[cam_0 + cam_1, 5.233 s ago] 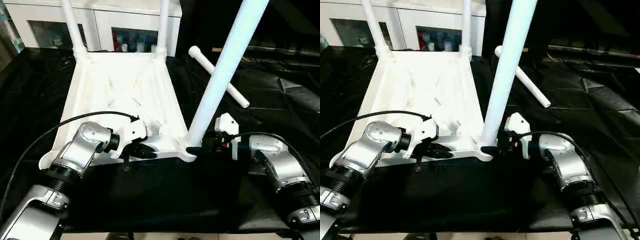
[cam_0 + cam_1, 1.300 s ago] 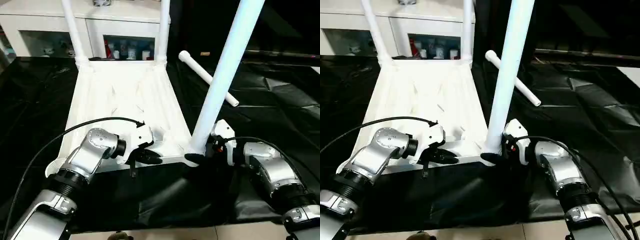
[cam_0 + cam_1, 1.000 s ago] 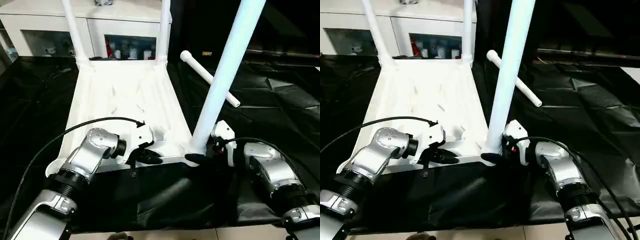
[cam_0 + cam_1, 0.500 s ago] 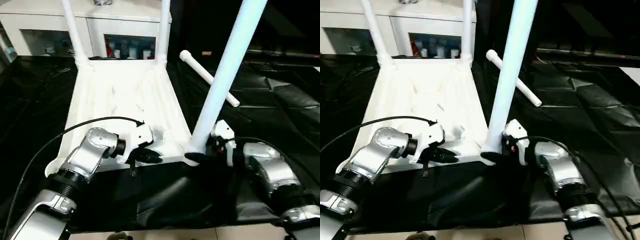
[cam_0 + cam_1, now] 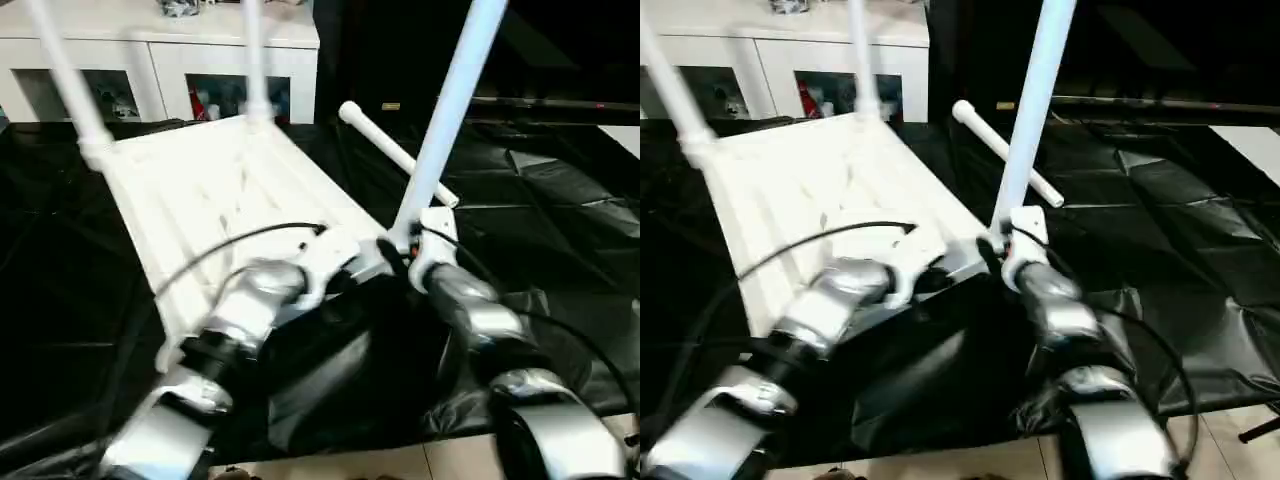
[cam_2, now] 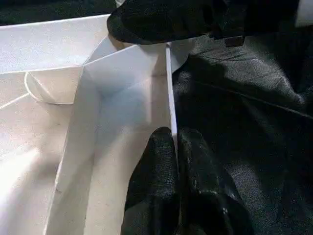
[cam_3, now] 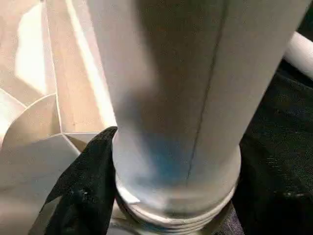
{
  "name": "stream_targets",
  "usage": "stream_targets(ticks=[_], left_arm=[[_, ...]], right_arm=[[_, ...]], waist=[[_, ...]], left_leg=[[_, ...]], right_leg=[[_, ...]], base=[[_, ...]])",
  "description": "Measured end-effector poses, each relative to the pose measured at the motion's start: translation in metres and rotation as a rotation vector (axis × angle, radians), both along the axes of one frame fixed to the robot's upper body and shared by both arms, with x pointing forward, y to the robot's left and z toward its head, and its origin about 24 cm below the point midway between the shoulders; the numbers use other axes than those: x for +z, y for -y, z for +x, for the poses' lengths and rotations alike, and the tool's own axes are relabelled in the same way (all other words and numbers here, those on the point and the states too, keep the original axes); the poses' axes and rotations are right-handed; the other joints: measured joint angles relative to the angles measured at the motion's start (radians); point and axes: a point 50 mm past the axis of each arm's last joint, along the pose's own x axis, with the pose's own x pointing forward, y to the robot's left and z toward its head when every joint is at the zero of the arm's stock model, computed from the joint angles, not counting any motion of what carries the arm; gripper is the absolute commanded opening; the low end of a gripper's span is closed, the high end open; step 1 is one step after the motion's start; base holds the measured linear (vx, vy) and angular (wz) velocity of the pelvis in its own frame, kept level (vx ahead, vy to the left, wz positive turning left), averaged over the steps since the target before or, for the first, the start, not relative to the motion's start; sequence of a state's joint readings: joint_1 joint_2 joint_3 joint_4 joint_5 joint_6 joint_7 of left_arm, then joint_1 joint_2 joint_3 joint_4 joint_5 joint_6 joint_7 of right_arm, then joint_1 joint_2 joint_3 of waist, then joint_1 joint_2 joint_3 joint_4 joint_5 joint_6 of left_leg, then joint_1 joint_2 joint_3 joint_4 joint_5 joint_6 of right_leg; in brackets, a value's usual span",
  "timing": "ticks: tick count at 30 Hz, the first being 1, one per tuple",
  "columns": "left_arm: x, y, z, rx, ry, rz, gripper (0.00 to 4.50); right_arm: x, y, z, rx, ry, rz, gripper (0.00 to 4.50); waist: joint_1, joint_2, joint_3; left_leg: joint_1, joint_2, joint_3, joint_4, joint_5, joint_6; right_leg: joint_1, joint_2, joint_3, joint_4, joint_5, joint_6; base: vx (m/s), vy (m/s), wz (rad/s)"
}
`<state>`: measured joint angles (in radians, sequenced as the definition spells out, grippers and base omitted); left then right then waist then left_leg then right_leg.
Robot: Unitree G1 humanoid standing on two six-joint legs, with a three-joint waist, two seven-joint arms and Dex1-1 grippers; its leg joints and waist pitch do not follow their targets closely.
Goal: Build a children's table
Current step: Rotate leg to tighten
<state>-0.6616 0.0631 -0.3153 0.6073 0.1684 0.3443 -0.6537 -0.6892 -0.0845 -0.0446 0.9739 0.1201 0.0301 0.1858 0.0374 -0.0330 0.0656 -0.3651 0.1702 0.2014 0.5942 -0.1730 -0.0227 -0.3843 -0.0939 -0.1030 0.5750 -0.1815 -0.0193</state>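
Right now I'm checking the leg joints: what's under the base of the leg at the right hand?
Under that leg sits the tabletop's corner socket, with threaded rings showing at the leg's base. The right hand grips it there; the socket's inside is covered.

head pair looking down, wrists close-up

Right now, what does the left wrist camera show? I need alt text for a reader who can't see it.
Two black fingers pinch the thin upright rim of the white tabletop, one on each side. Black cloth lies beside it, and another black gripper sits at the corner beyond.
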Motion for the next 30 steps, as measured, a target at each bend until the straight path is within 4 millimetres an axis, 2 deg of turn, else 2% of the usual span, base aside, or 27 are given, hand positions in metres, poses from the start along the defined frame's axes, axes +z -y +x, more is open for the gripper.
stream_targets(ticks=[1,7,9,13,16,20,23,28,29,30], left_arm=[[0.000,0.000,0.000,0.000,0.001,0.000,0.00],[0.002,-0.006,0.002,-0.004,0.002,-0.001,0.00],[0.003,-0.014,0.003,-0.021,0.000,-0.003,0.00],[0.006,-0.035,0.003,-0.080,0.009,0.008,0.00],[0.007,-0.044,-0.001,-0.138,-0.028,-0.011,0.00],[0.010,-0.056,-0.006,-0.222,-0.071,-0.027,0.00],[0.011,-0.070,-0.015,-0.320,-0.103,-0.038,0.00],[0.013,-0.072,-0.017,-0.363,-0.123,-0.045,0.00],[0.013,-0.072,-0.018,-0.366,-0.124,-0.045,0.00],[0.013,-0.072,-0.018,-0.367,-0.124,-0.045,0.00]], right_arm=[[0.000,0.000,0.000,0.002,0.003,0.002,3.29],[0.001,-0.003,-0.001,0.044,0.035,0.027,3.77],[0.003,-0.001,-0.001,0.129,0.043,0.033,3.92],[0.016,0.012,-0.006,0.330,0.076,0.037,3.92],[0.025,0.023,-0.011,0.484,0.104,-0.015,3.92],[0.035,0.026,-0.017,0.653,0.118,-0.042,3.92],[0.034,0.031,-0.026,0.767,0.082,-0.044,3.92],[0.033,0.034,-0.034,0.860,0.044,-0.038,3.92],[0.032,0.034,-0.035,0.873,0.038,-0.041,3.65],[0.032,0.034,-0.035,0.879,0.035,-0.046,3.57]], waist=[[-0.001,0.000,0.000],[-0.002,-0.001,0.001],[-0.004,-0.001,0.001],[-0.001,-0.002,0.002],[0.009,-0.003,0.002],[0.022,-0.003,0.002],[0.031,-0.003,0.002],[0.045,-0.005,0.002],[0.048,-0.005,0.002],[0.049,-0.005,0.002]], left_leg=[[0.000,-0.001,0.000,0.000,0.000,0.000],[-0.002,0.000,0.000,-0.002,0.000,0.000],[-0.004,0.000,0.000,-0.003,0.000,0.000],[-0.009,0.001,0.000,-0.004,0.000,0.000],[-0.009,0.001,0.001,-0.004,0.000,0.000],[-0.009,0.001,0.003,-0.003,0.000,0.000],[-0.008,0.001,0.003,-0.003,0.000,0.000],[-0.008,0.001,0.005,-0.003,-0.001,-0.001],[-0.008,0.001,0.005,-0.003,-0.001,-0.001],[-0.008,0.002,0.005,-0.004,-0.001,-0.001]], right_leg=[[0.000,0.000,0.001,0.000,0.000,0.000],[-0.005,0.000,0.001,0.001,0.000,0.000],[-0.008,0.000,0.000,0.001,0.000,0.000],[-0.015,0.001,-0.001,0.003,0.001,-0.001],[-0.014,0.001,0.001,0.004,0.003,-0.002],[-0.015,0.001,0.003,0.004,0.010,-0.003],[-0.015,0.001,0.003,0.007,0.016,-0.004],[-0.018,0.001,0.007,0.017,0.018,-0.008],[-0.019,0.001,0.007,0.020,0.017,-0.007],[-0.019,0.001,0.007,0.021,0.017,-0.007]], base=[[0.000,0.000,0.00],[0.000,0.000,0.00],[0.000,0.000,0.00],[0.000,0.000,0.00],[0.000,0.000,0.00],[0.000,0.000,0.00],[0.000,0.000,0.00],[0.000,0.000,0.00],[0.000,0.000,0.00],[0.000,0.000,0.00]])
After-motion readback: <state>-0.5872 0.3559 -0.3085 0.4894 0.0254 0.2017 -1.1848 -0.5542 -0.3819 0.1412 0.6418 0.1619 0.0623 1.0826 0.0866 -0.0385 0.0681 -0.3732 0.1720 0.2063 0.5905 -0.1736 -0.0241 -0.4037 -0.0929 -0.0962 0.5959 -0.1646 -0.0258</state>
